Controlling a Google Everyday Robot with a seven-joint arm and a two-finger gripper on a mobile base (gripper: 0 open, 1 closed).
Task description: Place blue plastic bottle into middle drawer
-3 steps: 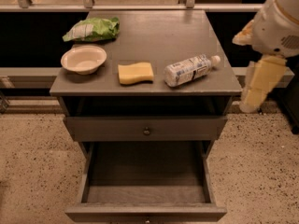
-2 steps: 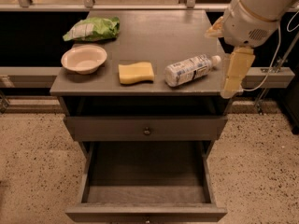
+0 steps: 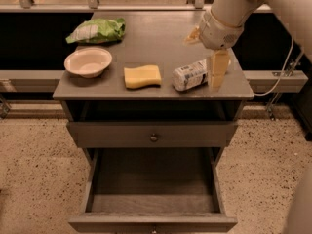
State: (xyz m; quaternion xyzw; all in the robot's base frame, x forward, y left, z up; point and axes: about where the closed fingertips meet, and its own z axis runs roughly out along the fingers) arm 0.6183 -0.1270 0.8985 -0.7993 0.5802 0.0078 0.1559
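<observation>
Nearest to me, well below the tool, the drawer stands pulled out, its bare floor and side walls in full view. Just above it is a slightly open drawer's front with a small round knob, still below the tool and a little to its left.

On the counter, the bottle lies on its side just left of the tool. Its long axis runs left to right, and the right end angles slightly away from me. The blunt end points left toward the sponge. The other end passes behind the tool, so I cannot see the cap. The label is white with bluish print, and I can read no word or brand on it.

The tool hangs from above at the bottle's right end, near the counter's right front corner. It is released, but I cannot tell whether it touches the bottle.

Further left of the tool sits a pale bowl. Beyond it, far left and to the back, lies a green-and-white bag, its print unreadable.
</observation>
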